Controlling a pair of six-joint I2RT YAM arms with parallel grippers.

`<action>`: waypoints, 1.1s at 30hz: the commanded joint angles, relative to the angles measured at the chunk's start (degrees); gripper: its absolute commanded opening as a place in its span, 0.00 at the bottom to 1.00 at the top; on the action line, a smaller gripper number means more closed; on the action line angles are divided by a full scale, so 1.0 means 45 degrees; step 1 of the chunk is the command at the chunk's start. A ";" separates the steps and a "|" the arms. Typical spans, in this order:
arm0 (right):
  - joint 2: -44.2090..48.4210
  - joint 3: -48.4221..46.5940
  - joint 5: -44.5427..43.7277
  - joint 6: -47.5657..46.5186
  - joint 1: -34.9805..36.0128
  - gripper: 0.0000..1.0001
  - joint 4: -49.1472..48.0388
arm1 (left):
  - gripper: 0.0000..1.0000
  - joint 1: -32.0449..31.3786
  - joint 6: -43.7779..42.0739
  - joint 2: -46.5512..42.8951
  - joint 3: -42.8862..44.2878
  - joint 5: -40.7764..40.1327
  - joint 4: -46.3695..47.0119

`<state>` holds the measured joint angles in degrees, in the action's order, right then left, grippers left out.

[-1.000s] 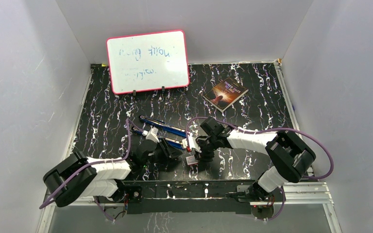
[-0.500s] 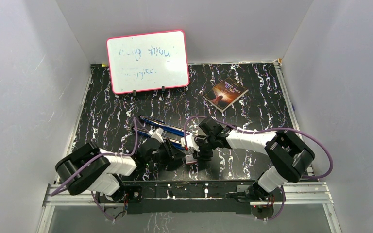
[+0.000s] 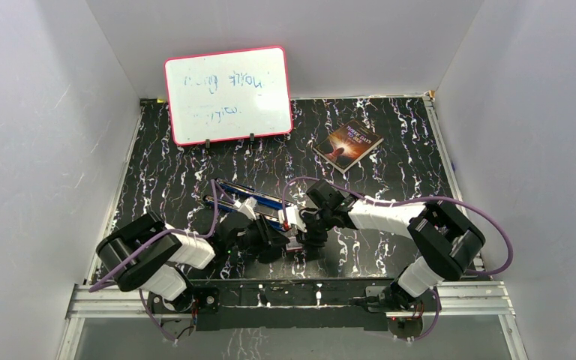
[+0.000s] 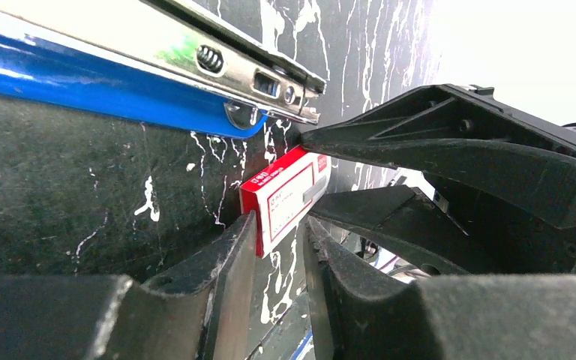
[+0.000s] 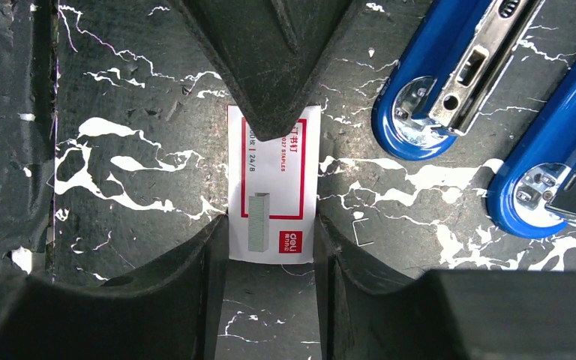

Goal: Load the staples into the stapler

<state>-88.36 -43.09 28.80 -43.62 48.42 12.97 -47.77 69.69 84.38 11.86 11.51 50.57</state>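
Observation:
The blue stapler (image 3: pixel 244 201) lies opened out on the black mat, and its chrome rail (image 4: pixel 217 56) and blue ends (image 5: pixel 435 82) also show. A small white box with a red label (image 5: pixel 274 195) lies flat beside it. My right gripper (image 5: pixel 271 221) is shut on the box's near end, both fingers against its sides. My left gripper (image 4: pixel 279 225) comes from the opposite side, its jaws narrow but open around the box's far end (image 4: pixel 285 199). One left finger (image 4: pixel 232 247) touches the red edge. The staples themselves show in the box's window.
A pink-framed whiteboard (image 3: pixel 227 95) stands at the back left, and a book (image 3: pixel 349 144) lies at the back right. White walls close in both sides. The metal mounting rail (image 3: pixel 292 296) runs along the near edge. Both grippers crowd together over the box (image 3: pixel 295 244).
My left arm has swung right toward the box and its jaws have narrowed around the box's end. The right gripper and the box have stayed put.

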 commanded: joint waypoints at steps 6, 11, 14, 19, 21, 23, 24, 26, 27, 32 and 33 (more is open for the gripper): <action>-0.0416 -0.0112 -0.0578 0.0487 0.0017 0.44 -0.0234 | 0.26 0.0055 0.0069 0.0860 0.0414 0.0626 0.1013; -0.0392 -0.0102 -0.0478 0.0576 0.0054 0.44 -0.0533 | 0.25 0.0057 0.0010 0.1401 0.0656 0.1010 0.1663; -0.0371 -0.0073 -0.0491 0.0449 0.0103 0.44 -0.0677 | 0.25 0.0053 -0.0054 0.1719 0.0758 0.1278 0.2124; -0.0385 -0.0131 -0.0494 0.0281 0.0193 0.43 -0.0907 | 0.24 0.0051 -0.0039 0.2249 0.0908 0.1633 0.2761; -0.0374 -0.0131 -0.0410 0.0278 0.0202 0.44 -0.1074 | 0.23 0.0062 -0.0082 0.2363 0.0994 0.1724 0.2866; -0.0358 -0.0131 -0.0234 0.0278 0.0233 0.44 -0.1274 | 0.20 0.0052 -0.0113 0.2487 0.1068 0.1804 0.2917; -0.0352 -0.0131 -0.0170 0.0269 0.0250 0.44 -0.1339 | 0.19 0.0056 -0.0115 0.2515 0.1075 0.1826 0.2947; -0.0352 -0.0150 -0.0052 0.0190 0.0284 0.44 -0.1340 | 0.17 0.0049 -0.0111 0.2549 0.1081 0.1822 0.2990; -0.0337 -0.0134 -0.0015 0.0155 0.0308 0.44 -0.1340 | 0.16 0.0054 -0.0108 0.2523 0.1066 0.1809 0.3010; -0.0045 -0.0041 -0.0153 0.0123 0.0331 0.47 -0.1070 | 0.02 0.0059 -0.0156 0.2194 0.0896 0.1614 0.2996; 0.0112 0.0024 -0.0203 0.0166 0.0323 0.49 -0.1025 | 0.00 0.0060 -0.0155 0.2144 0.0831 0.1560 0.3008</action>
<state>-88.36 -43.09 28.14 -42.19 48.42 11.92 -46.54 69.43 95.26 14.02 16.67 60.49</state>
